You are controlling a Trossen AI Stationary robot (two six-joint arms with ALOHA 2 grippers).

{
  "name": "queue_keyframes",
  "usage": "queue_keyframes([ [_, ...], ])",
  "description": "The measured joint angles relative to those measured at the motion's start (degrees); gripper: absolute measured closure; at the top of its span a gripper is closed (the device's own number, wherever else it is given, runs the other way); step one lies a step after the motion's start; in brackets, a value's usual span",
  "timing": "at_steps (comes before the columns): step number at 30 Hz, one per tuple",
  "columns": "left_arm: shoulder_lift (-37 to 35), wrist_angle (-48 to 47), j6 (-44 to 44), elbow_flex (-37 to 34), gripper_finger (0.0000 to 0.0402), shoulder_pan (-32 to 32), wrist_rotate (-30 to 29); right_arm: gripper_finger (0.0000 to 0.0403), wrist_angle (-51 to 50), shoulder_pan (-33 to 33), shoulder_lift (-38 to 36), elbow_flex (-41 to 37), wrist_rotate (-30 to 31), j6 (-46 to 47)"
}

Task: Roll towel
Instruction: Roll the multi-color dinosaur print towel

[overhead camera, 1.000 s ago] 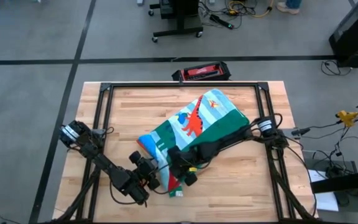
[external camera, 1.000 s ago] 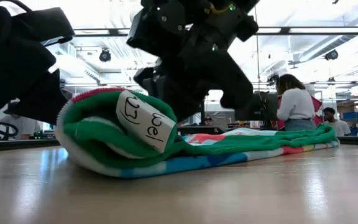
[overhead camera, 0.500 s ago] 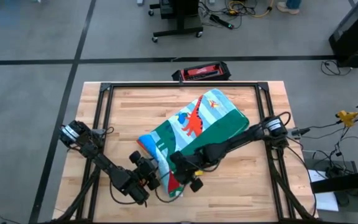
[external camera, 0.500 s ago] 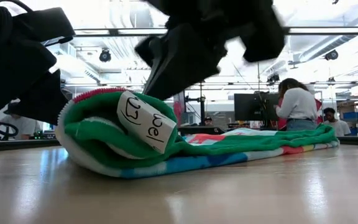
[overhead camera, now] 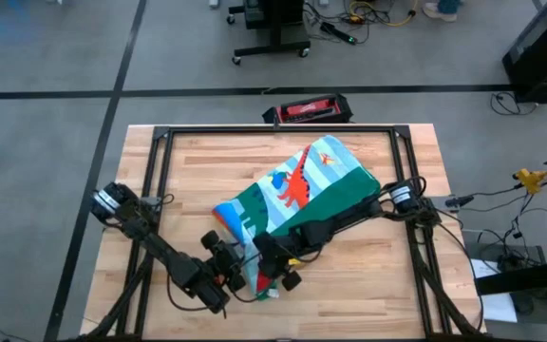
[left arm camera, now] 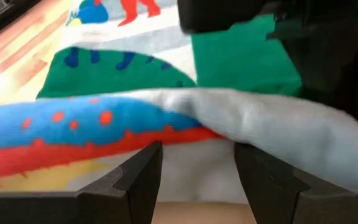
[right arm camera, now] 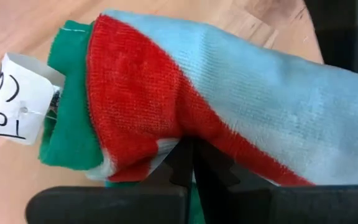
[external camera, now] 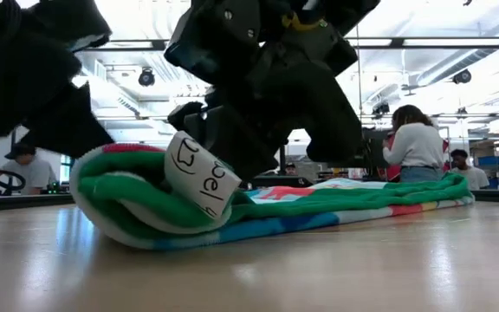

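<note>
Though hidden overhead, right end effector (right arm camera: 188, 163) pinched on towel (right arm camera: 229, 93); left end effector (left arm camera: 197, 180) agape.

Left arm (overhead camera: 164, 252): dark, jointed links, silver cylindrical base joint, thin black cable alongside. Right arm (overhead camera: 349, 217): same dark build, silver collar at base, looping black cables. Left gripper (left arm camera: 197, 171): two blocky matte black fingers (left arm camera: 143, 180), angular stepped edges. Right gripper (right arm camera: 188, 165): black, yellow-green spot behind jaws.
</note>
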Motion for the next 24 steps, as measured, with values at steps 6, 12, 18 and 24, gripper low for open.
queue_keyframes([
  [6, -2.0, -0.2, 3.0, -0.1, 0.0212, 0.9, -0.2, 0.0403, -1.8, 0.0, -3.3, 0.0, 0.4, -0.6],
  [12, -1.7, -0.3, 2.6, -0.9, 0.0212, 1.6, -0.1, 0.0403, -1.8, -1.7, -5.4, 0.0, 3.2, -2.2],
  [18, -1.7, -0.2, 2.2, -1.1, 0.0212, 1.7, -0.1, 0.0403, 1.4, -5.2, -5.3, 0.0, 3.3, -4.7],
  [24, -1.7, 0.1, 2.2, -1.1, 0.0212, 1.7, 0.2, 0.0403, 6.6, -9.4, -2.1, 0.0, 1.6, -6.2],
])
